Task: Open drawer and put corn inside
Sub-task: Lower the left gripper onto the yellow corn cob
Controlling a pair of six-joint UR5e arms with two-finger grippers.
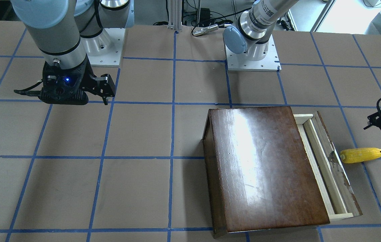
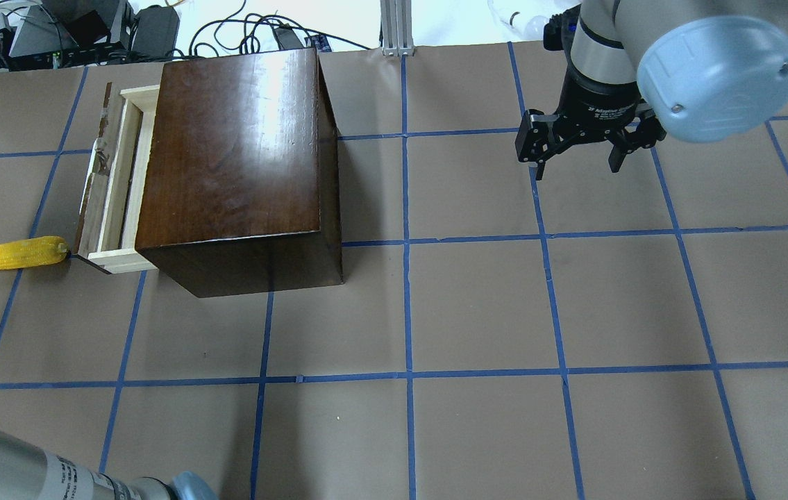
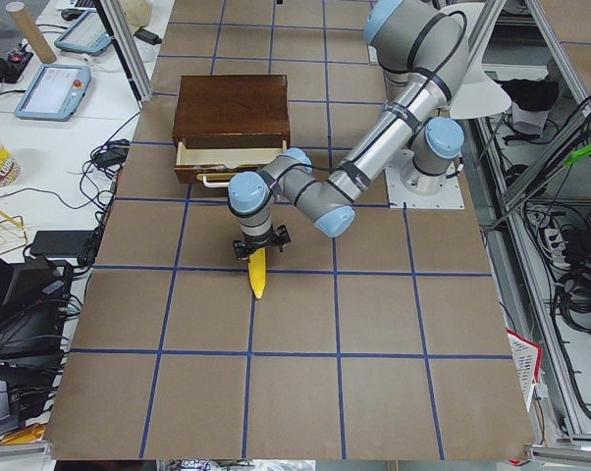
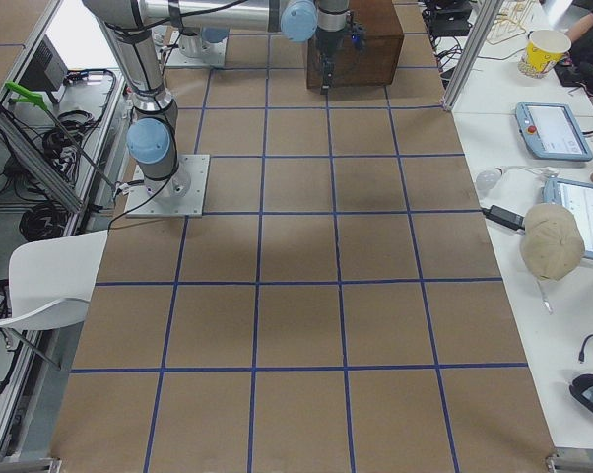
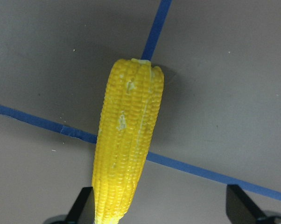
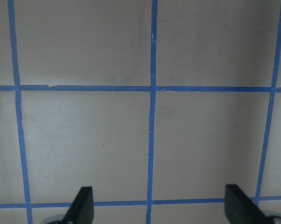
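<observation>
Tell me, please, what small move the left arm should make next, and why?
Probably shift the left gripper sideways to centre the corn: its fingers are open, the corn's narrow end lies by one finger rather than midway, and the drawer is already open.

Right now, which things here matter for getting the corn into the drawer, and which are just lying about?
For the job: corn, lying by the part-open drawer; wooden box; open left gripper at the corn.
Lying about: paper cup, teach pendant, white chair.
</observation>
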